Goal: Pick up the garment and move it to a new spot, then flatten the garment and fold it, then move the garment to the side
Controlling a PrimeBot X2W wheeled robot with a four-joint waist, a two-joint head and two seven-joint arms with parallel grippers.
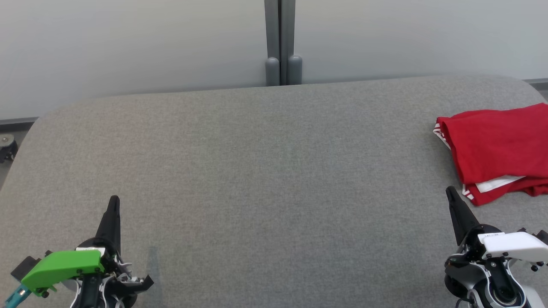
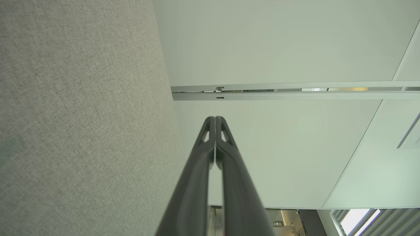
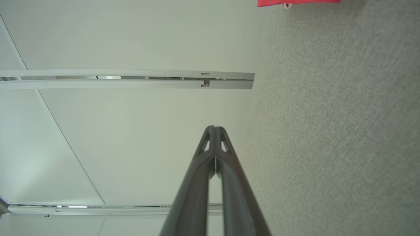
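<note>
A red garment (image 1: 496, 149) with white trim lies folded at the right edge of the grey fabric-covered table (image 1: 265, 171); a sliver of the garment (image 3: 297, 2) shows at the top of the right wrist view. My right gripper (image 1: 450, 192) is shut and empty, its tips just left of the garment's near corner, not touching it. My left gripper (image 1: 114, 200) is shut and empty near the table's front left. In the wrist views the left gripper (image 2: 215, 118) and the right gripper (image 3: 214, 127) both have their fingers pressed together.
A pale wall with a grey vertical post (image 1: 281, 42) stands behind the table. The table's corners are rounded. A caster wheel (image 1: 6, 147) sits on the floor beyond the left edge.
</note>
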